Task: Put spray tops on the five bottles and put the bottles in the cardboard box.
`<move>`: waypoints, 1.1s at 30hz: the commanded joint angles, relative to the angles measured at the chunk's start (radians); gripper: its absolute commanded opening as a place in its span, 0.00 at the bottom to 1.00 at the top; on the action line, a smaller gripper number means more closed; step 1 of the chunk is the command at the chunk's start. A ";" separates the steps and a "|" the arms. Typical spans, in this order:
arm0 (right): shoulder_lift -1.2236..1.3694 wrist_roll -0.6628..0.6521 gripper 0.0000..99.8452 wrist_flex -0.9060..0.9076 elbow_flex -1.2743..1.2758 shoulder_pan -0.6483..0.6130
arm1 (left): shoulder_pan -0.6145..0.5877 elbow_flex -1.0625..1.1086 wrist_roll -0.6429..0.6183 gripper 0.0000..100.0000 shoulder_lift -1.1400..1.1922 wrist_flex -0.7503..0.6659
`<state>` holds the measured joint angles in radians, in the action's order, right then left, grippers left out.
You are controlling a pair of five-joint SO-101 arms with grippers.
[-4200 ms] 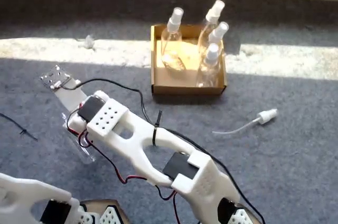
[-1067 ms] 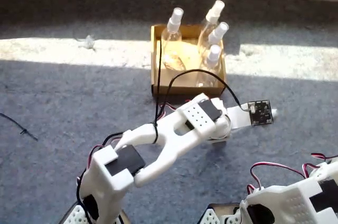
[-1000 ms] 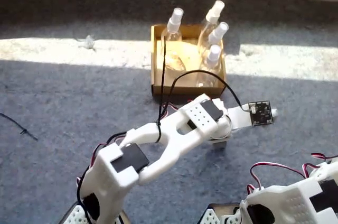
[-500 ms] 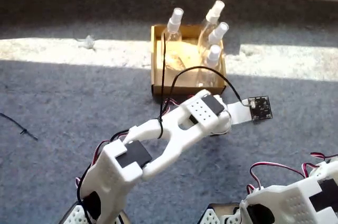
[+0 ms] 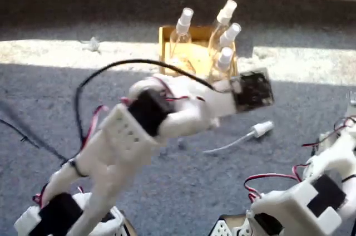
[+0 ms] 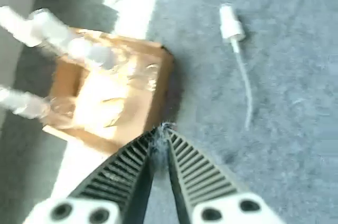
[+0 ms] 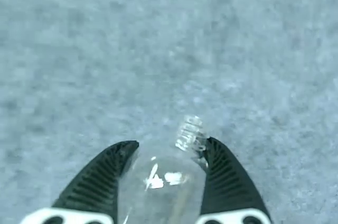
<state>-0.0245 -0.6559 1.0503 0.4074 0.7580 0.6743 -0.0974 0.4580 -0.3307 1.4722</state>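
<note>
A cardboard box (image 5: 167, 35) at the back holds several clear bottles with white spray tops (image 5: 184, 18). One loose spray top (image 5: 261, 129) lies on the carpet with its long tube (image 5: 225, 146) trailing toward the left. My left arm (image 5: 167, 113) stretches across the middle, just in front of the box. In the left wrist view my left gripper (image 6: 161, 129) is shut with nothing in it, above the box's (image 6: 105, 92) near corner, and the loose spray top (image 6: 231, 23) lies beyond. My right gripper (image 7: 169, 150) is shut on a clear bottle (image 7: 163, 182) whose threaded neck (image 7: 190, 131) is bare.
Grey carpet (image 5: 289, 191) covers the floor, with a sunlit strip (image 5: 50, 52) crossing behind the box's front. A small white scrap (image 5: 92, 43) lies at the back left. My right arm (image 5: 300, 202) sits at the front right. A black cable (image 5: 22, 136) runs along the left side.
My left arm has risen and swung back toward the box. The loose spray top now lies a little further left and nearer. The right arm has shifted at the front right.
</note>
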 commanded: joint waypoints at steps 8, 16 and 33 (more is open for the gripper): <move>-0.337 0.193 0.01 0.248 -0.133 -0.348 | -0.389 0.147 -0.009 0.00 -0.409 0.132; -0.338 0.028 0.01 0.036 0.001 0.021 | -0.157 0.456 -0.011 0.04 -0.303 -0.207; -0.338 -0.091 0.01 -0.323 0.285 0.176 | 0.084 0.277 -0.071 0.19 0.510 -0.609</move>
<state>-0.3284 -0.7373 0.7511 0.6958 0.9145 0.7449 0.3353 0.3997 0.0483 0.8846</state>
